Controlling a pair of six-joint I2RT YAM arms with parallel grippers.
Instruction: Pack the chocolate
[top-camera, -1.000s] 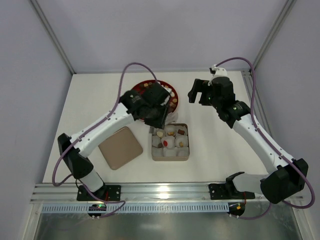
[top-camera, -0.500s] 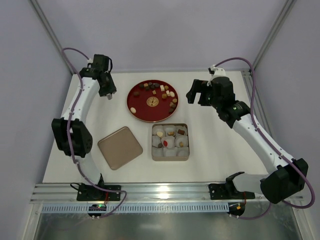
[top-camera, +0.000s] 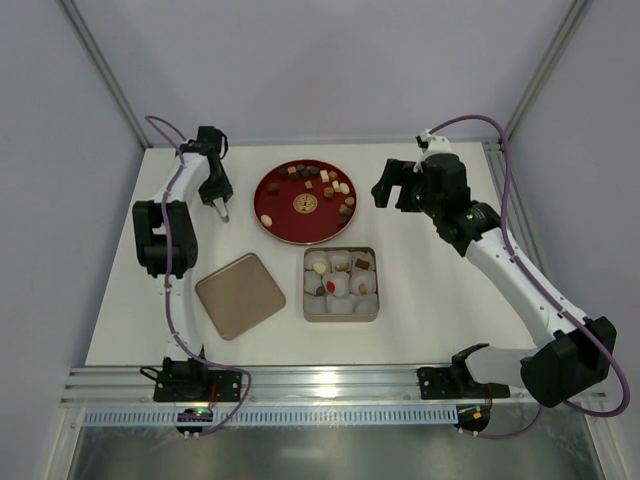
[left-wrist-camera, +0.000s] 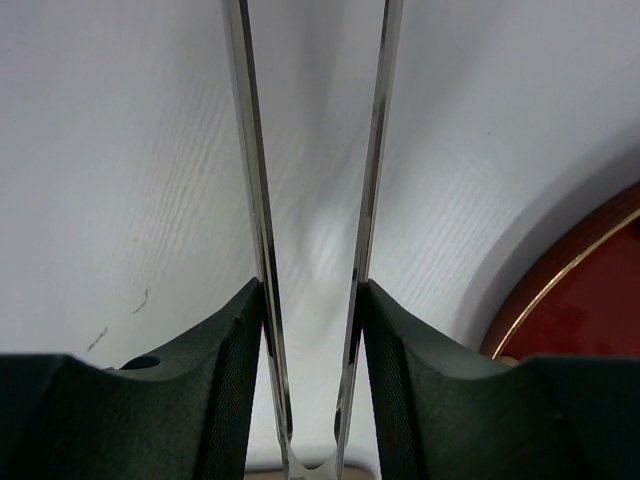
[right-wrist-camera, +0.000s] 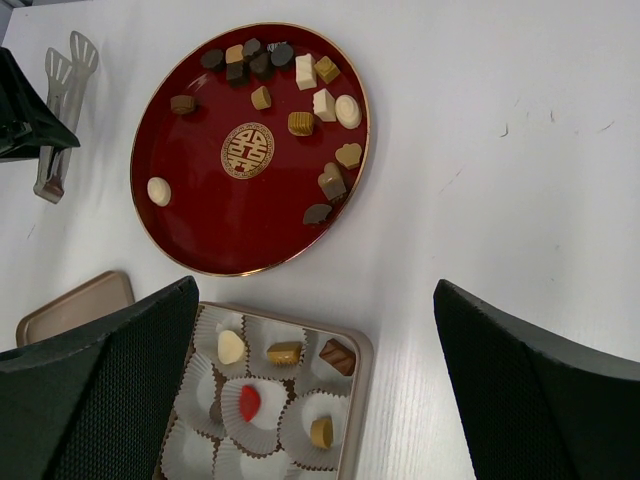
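Several chocolate pieces (top-camera: 330, 182) (right-wrist-camera: 323, 103) in brown, tan and cream lie on a red plate (top-camera: 290, 225) (right-wrist-camera: 230, 230) (left-wrist-camera: 590, 290). A few more chocolates (right-wrist-camera: 285, 352) sit in white paper cups in the tan box (top-camera: 340, 319) (right-wrist-camera: 358, 410). My left gripper (top-camera: 214, 195) (left-wrist-camera: 310, 290) is left of the plate. It is partly open around metal tongs (top-camera: 220, 207) (left-wrist-camera: 250, 180) (right-wrist-camera: 62, 100), pads against both arms. My right gripper (top-camera: 395, 185) (right-wrist-camera: 315, 290) hangs open and empty right of the plate.
The box's tan lid (top-camera: 240, 295) (right-wrist-camera: 70, 300) lies flat left of the box. A gold emblem (right-wrist-camera: 247, 150) marks the plate's middle. Frame posts and grey walls close in the back and sides.
My left arm has swung away from over the box and plate to the back left of the table. The right arm has stayed put.
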